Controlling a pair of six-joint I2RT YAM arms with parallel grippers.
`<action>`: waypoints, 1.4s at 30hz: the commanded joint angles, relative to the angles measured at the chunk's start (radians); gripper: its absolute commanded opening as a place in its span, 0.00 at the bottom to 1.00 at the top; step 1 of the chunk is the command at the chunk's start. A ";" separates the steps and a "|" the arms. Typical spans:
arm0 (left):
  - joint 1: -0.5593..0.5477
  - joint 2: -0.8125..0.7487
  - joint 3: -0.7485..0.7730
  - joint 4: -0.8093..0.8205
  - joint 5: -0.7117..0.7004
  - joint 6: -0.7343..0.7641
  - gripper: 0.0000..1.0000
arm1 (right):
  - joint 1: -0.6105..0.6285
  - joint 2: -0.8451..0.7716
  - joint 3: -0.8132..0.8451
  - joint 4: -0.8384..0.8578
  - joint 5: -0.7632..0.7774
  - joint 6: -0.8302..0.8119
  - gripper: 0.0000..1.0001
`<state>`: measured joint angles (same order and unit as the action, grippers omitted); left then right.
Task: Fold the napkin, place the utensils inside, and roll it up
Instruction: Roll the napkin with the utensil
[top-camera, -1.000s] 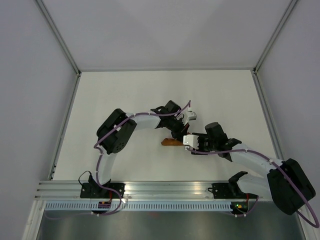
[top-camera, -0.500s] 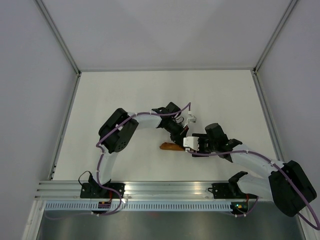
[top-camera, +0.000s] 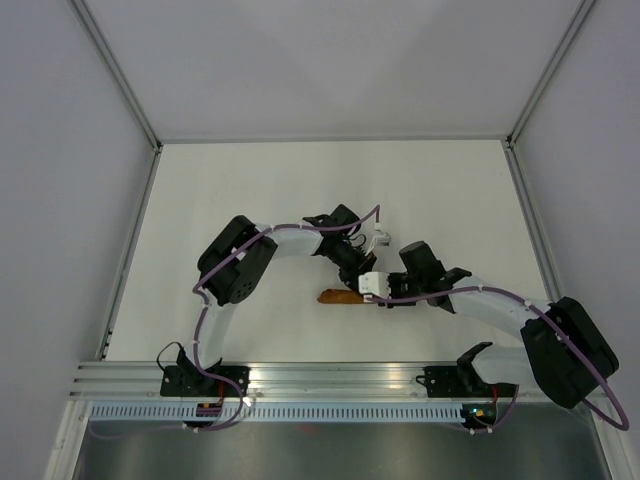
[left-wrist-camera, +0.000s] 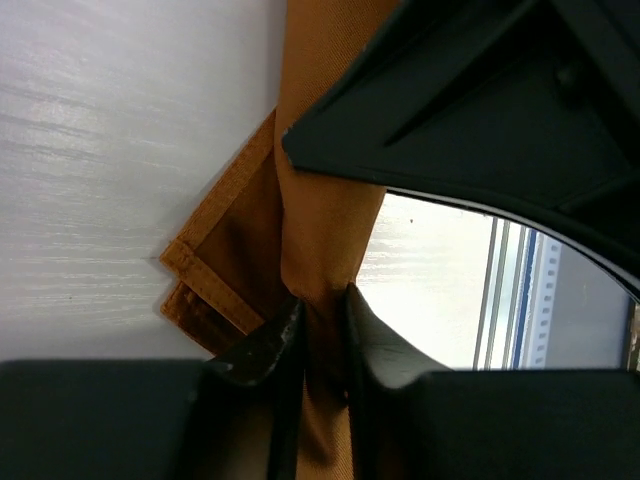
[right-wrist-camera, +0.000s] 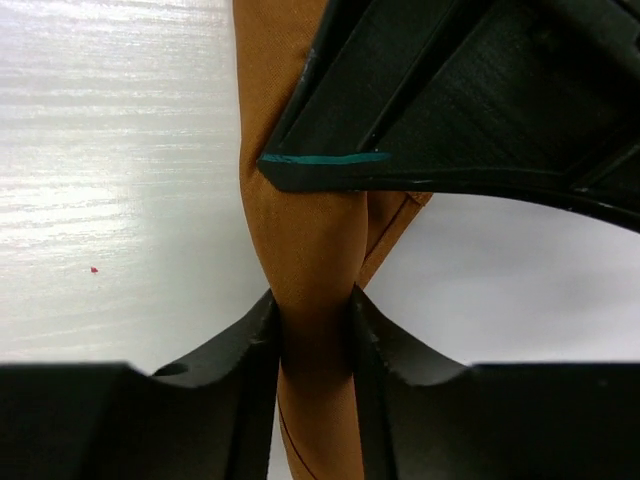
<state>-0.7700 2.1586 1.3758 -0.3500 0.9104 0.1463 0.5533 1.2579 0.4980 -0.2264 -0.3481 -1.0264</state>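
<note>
The rust-orange napkin (top-camera: 338, 296) is rolled into a narrow bundle on the white table, mostly hidden under both grippers in the top view. My left gripper (left-wrist-camera: 322, 310) is shut on the napkin (left-wrist-camera: 320, 210); hemmed corners stick out to its left. My right gripper (right-wrist-camera: 312, 310) is shut on the napkin roll (right-wrist-camera: 300, 230). In the top view the left gripper (top-camera: 352, 272) and the right gripper (top-camera: 375, 290) meet over the bundle. The utensils are hidden.
The other gripper's black body fills the upper right of each wrist view. Grey walls bound the table on three sides. An aluminium rail (top-camera: 330, 378) runs along the near edge by the arm bases.
The right arm has kept its gripper nearly in place over the bundle. The napkin's visible end has shifted slightly down and left. Both grippers now hold it.
</note>
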 joint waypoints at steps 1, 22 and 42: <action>0.003 0.055 -0.023 -0.086 -0.137 -0.007 0.27 | 0.007 0.038 0.008 -0.028 0.004 -0.011 0.35; 0.158 -0.388 -0.378 0.491 -0.531 -0.303 0.48 | -0.056 0.235 0.209 -0.346 -0.104 -0.100 0.18; 0.068 -0.924 -0.893 1.004 -0.890 -0.232 0.59 | -0.204 0.750 0.723 -0.826 -0.232 -0.267 0.16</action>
<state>-0.6567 1.2793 0.4904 0.5652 0.0780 -0.1585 0.3584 1.9148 1.2037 -1.0000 -0.6365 -1.2247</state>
